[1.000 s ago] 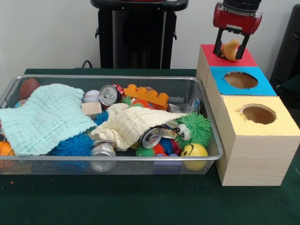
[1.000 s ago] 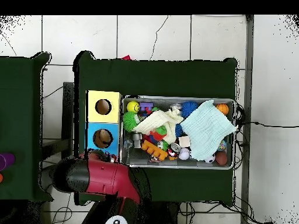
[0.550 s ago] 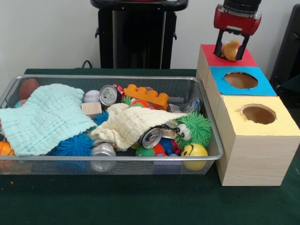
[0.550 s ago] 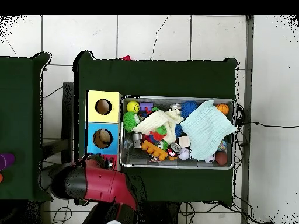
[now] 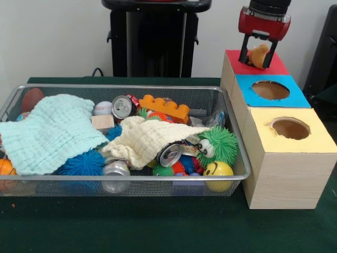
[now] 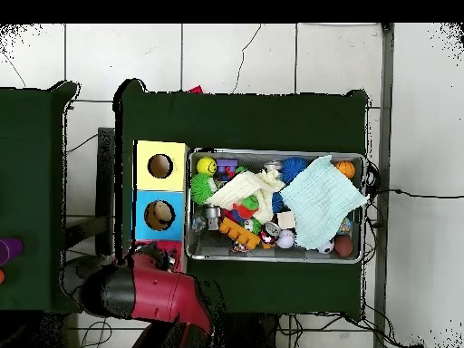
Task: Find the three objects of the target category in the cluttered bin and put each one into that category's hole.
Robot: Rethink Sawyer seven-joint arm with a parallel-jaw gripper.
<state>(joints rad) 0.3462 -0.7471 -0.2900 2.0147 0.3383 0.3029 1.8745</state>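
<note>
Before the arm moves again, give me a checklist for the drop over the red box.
1. Tool shut on the tan object: not ok, the tool is open.
2. Object hangs over the red-topped box: not ok, it rests on the box.
3. Object lined up with the red box's hole: cannot tell, the hole is hidden behind the tool in front and under the arm from above.
4. Blue-topped box hole free: not ok, the overhead view shows something inside it.
5. Yellow-topped box hole unobstructed: ok.
6. Wire bin apart from the tool: ok.
</note>
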